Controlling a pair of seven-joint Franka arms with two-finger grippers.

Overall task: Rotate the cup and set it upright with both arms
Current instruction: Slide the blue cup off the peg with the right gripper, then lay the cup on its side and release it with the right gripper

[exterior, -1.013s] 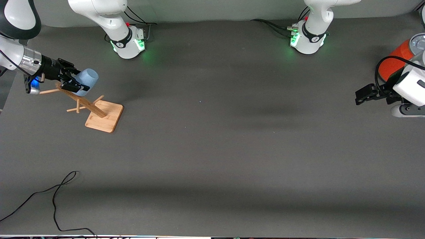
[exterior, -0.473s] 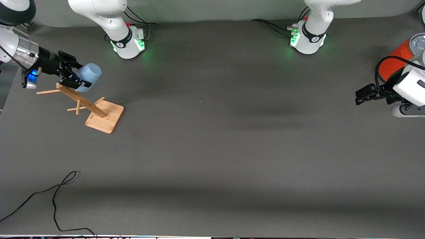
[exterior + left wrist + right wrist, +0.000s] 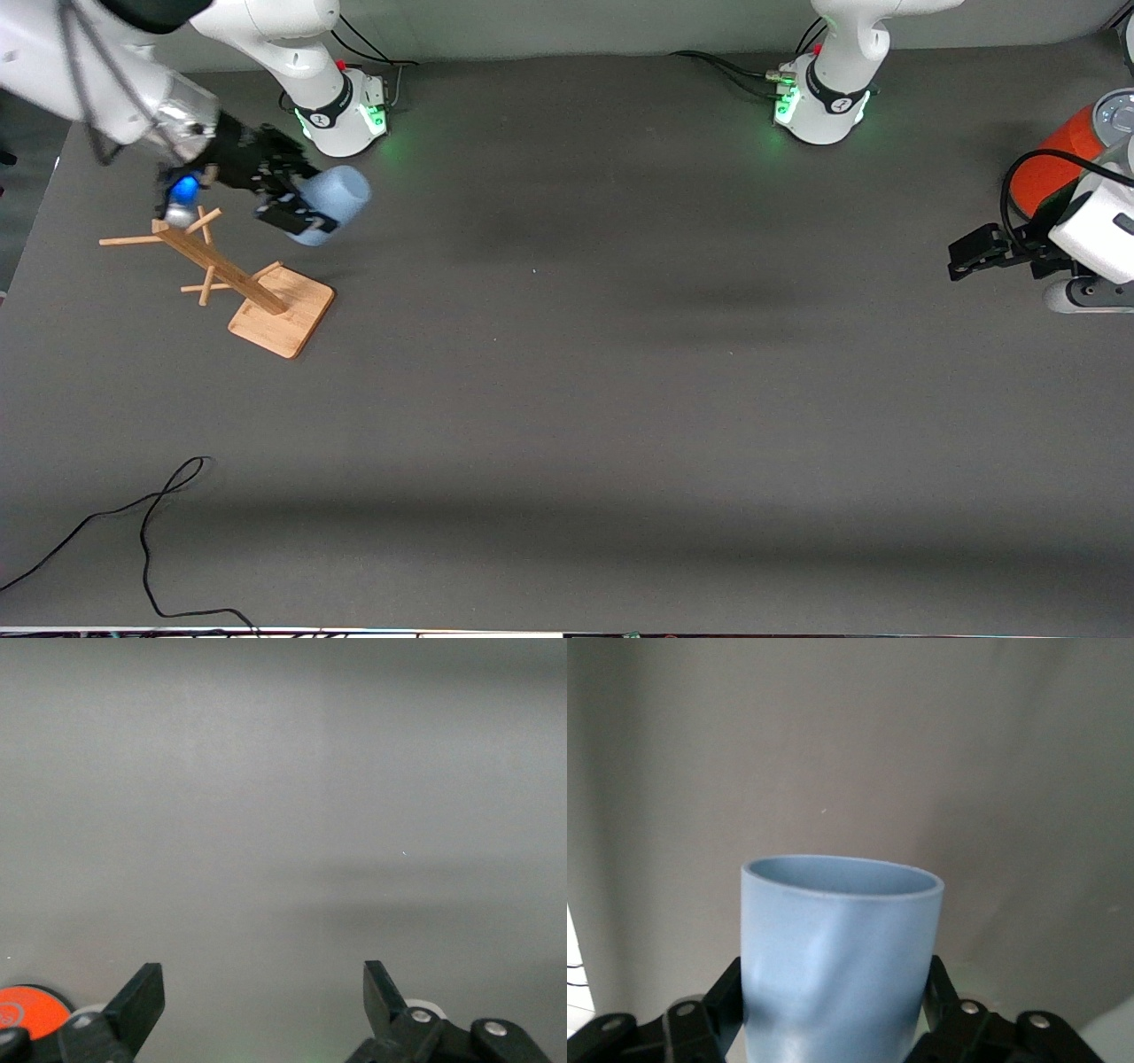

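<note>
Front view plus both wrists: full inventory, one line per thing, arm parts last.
cup: 1, pale blue, held above the table near the right arm's base
wooden rack: 1, light wood, toward the right arm's end
can: 1, orange-red, grey lid, at the left arm's end
black cable: 1, near the front edge of the table
right gripper: shut on the cup
left gripper: open, empty, waiting beside the can
</note>
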